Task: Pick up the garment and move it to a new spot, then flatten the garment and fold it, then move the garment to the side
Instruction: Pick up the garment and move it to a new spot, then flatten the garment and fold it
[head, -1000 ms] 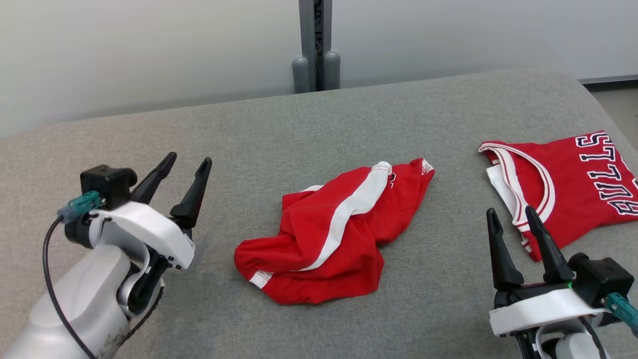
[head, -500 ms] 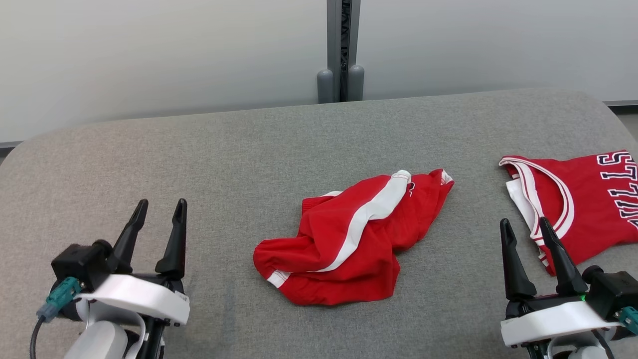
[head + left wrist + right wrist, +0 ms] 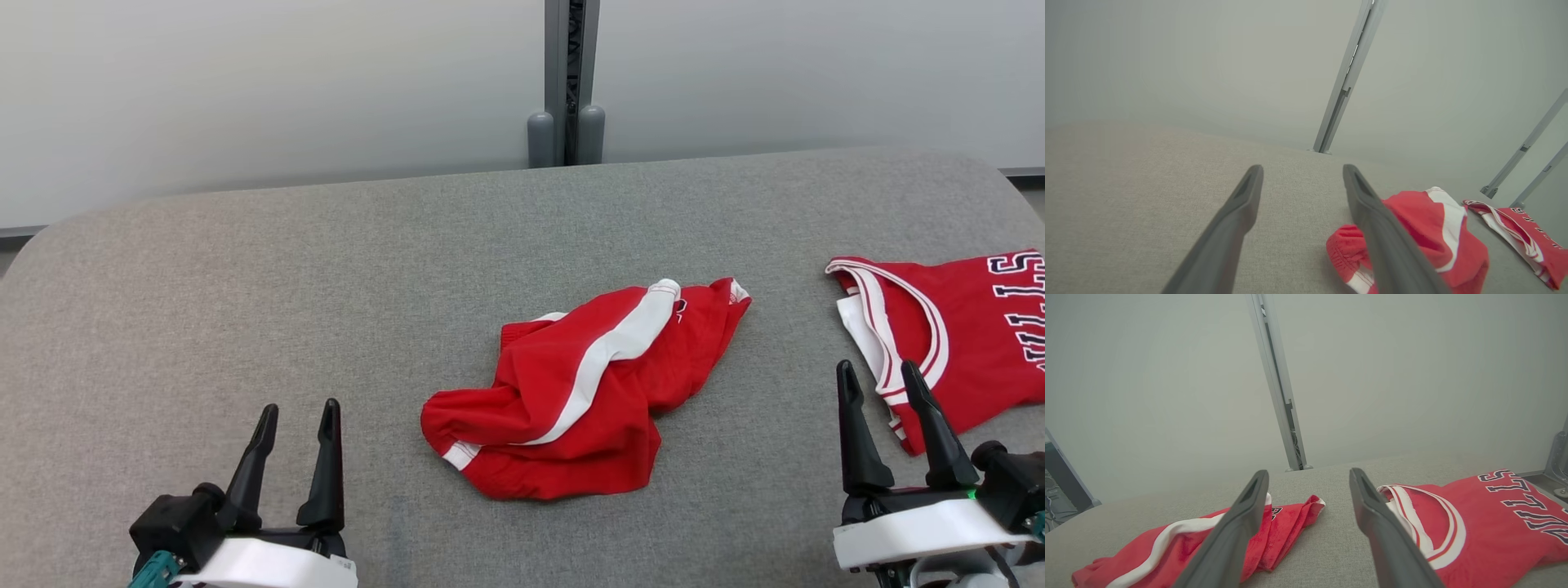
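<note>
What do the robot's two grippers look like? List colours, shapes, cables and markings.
The left gripper and right gripper match: two long, dark, tapering fingers with pointed tips, set in a black base over a curved white shell. A black block sits beside each base. The left one carries a teal connector; the right one shows a small green light.

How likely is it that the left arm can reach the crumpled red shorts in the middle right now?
Probably yes. The left gripper stands open, holding nothing, and bare grey cushion lies between it and the red shorts. Whether the arm stretches that far I cannot tell.
</note>
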You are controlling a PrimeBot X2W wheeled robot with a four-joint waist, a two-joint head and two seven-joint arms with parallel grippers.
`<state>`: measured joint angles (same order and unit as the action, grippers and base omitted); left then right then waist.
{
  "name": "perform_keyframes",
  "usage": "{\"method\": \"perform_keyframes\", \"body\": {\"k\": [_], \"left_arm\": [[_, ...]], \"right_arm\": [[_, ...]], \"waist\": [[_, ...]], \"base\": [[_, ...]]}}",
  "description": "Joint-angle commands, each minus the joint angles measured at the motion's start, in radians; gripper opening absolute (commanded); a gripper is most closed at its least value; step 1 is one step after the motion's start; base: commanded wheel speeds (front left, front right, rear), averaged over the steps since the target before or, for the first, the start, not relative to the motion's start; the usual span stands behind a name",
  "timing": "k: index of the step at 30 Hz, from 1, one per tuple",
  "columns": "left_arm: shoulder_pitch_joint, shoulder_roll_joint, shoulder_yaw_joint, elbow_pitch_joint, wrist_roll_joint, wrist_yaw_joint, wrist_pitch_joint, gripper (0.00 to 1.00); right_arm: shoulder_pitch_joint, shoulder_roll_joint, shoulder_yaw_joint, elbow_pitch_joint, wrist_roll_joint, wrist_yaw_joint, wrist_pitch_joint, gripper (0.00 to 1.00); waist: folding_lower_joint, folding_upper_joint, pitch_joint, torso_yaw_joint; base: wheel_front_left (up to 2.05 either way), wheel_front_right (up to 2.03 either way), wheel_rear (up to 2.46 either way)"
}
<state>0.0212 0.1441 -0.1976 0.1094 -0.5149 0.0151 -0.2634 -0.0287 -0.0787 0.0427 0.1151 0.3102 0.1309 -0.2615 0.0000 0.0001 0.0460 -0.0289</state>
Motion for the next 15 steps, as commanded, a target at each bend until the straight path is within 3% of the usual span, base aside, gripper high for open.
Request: {"method": "perform_keyframes", "body": {"k": [1,9,15], "left_arm": [[0.007,0.0,0.009,0.005,0.012,-0.008,-0.001,1.0],[0.001,-0.041,0.025,0.057,0.057,-0.069,-0.001,1.0],[-0.026,-0.047,-0.016,0.127,0.026,-0.111,0.002,1.0]], "right_arm": [[0.015,-0.009,-0.002,0.0,-0.001,0.0,-0.005,1.0],[0.01,-0.008,0.007,0.005,-0.001,0.0,-0.005,1.0],[-0.025,-0.027,0.025,0.018,-0.006,0.0,-0.003,1.0]], "waist": [[0.0,-0.0001,-0.002,0.002],[0.0,-0.0001,-0.005,0.006],[0.0,-0.0001,0.009,0.003]], "base": [[0.0,0.0,0.0],[0.0,0.0,0.0],[0.0,0.0,0.0]]}}
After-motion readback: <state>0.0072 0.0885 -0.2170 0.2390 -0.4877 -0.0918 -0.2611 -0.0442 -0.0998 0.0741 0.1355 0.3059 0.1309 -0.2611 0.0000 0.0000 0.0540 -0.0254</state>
